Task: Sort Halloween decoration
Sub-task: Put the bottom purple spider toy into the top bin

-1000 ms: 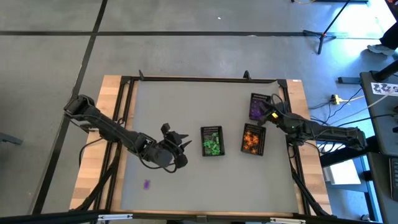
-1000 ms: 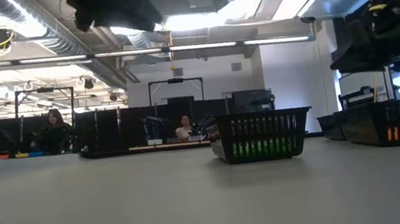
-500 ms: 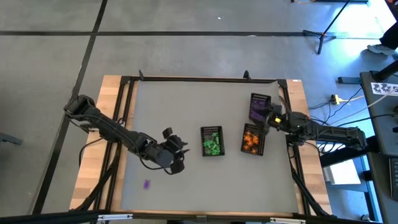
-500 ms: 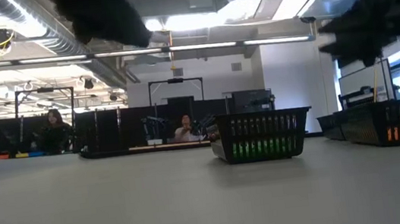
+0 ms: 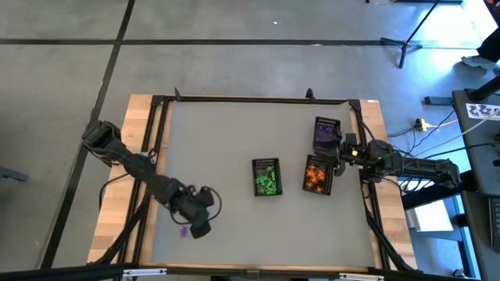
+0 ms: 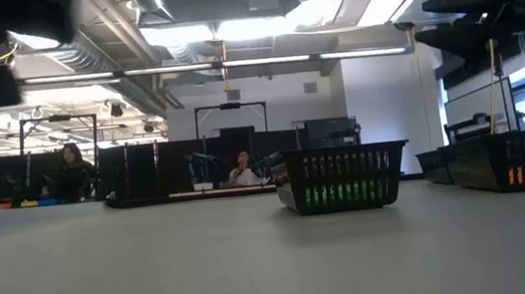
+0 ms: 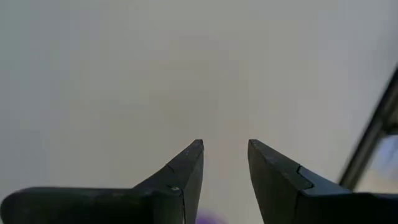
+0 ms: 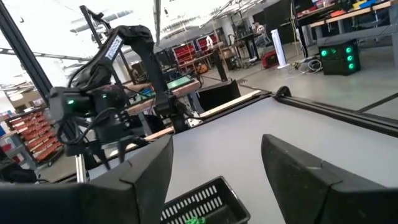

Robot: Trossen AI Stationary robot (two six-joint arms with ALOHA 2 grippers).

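Grey tabletop (image 5: 234,140) holds three black mesh baskets: green-filled (image 5: 267,177), orange-filled (image 5: 317,175) and purple-filled (image 5: 326,134). Well apart from the green-filled basket, the left claw (image 5: 197,226) hangs partly open and empty beside one purple trinket (image 5: 183,231). By the purple-filled basket, the right claw (image 5: 344,150) is wide open, empty.

Three black mesh baskets (image 5: 267,177) sit on the grey table (image 5: 219,133), two touching.
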